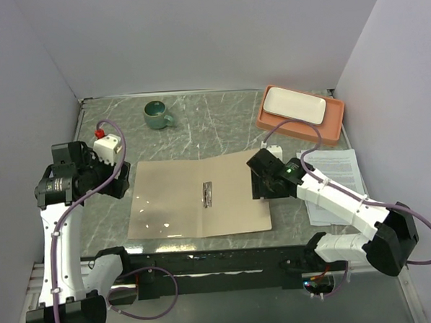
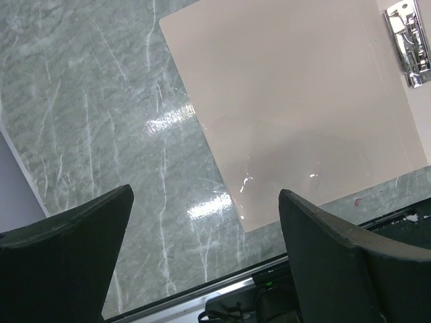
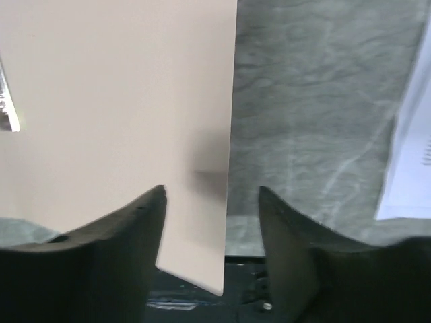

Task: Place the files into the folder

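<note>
Matt cardboard folder (image 1: 167,200), glossy marbled table (image 1: 213,125)

**Top view.** Illumination is bright, even and diffuse, arriving from overhead. The folder (image 1: 167,200) carries faint specular patches on its left half. The arms cast short, soft shadows onto the marble table (image 1: 199,126). Detail is clear across the frame.

**Left wrist view.** Overhead light reflects as hard white glare spots on the table and near the folder's lower edge. The metal clip (image 2: 411,44) glints. The fingers (image 2: 67,256) of the left gripper (image 2: 205,194) render near-black, with little surface detail.

**Right wrist view.** The whole picture is soft. The fingers (image 3: 101,256) of the right gripper (image 3: 211,190) are dark and defocused. A dim shadow smudge lies at the folder's right edge. The files (image 3: 411,155) are washed out and their print is illegible.
</note>
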You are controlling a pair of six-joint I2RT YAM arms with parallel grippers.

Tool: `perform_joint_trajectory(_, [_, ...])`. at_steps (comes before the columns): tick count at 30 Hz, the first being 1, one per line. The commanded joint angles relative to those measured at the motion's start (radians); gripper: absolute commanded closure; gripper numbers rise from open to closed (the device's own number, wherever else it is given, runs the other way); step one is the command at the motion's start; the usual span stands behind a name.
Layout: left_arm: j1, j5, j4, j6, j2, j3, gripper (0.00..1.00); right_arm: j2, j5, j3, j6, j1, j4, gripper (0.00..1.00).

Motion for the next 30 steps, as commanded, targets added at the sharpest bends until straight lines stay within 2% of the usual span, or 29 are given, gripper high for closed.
perform_joint_trajectory(1, [-0.005,0.015,0.049,0.009,-0.006,0.008,0.04,0.013,0.116,0.071,0.027,-0.033,-0.075,0.27])
perform_joint_trajectory(6, [-0.005,0.02,0.051,0.006,0.046,0.036,0.04,-0.007,0.21,0.123,0.101,-0.026,-0.145,0.22])
perform_joint_trajectory(10, [-0.005,0.032,0.057,0.0,0.069,0.054,0.04,-0.004,0.161,0.169,0.075,0.074,-0.037,0.2])
perform_joint_trajectory(12, [-0.005,0.043,0.058,-0.004,0.074,0.062,0.04,0.06,0.101,0.186,0.082,0.125,-0.009,0.2])
perform_joint_trajectory(16, [-0.004,0.047,0.063,-0.009,0.076,0.057,0.04,0.212,0.083,0.25,0.09,0.232,0.057,0.19])
perform_joint_trajectory(19, [-0.005,0.03,0.072,-0.009,0.073,0.037,0.04,0.338,0.064,0.298,0.096,0.29,0.1,0.22])
perform_joint_trajectory(23, [-0.005,0.018,0.074,-0.004,0.071,0.022,0.04,0.469,0.017,0.335,0.119,0.317,0.174,0.25])
perform_joint_trajectory(30, [-0.004,0.01,0.078,0.002,0.045,0.004,0.04,0.615,0.004,0.443,0.111,0.329,0.221,0.22])
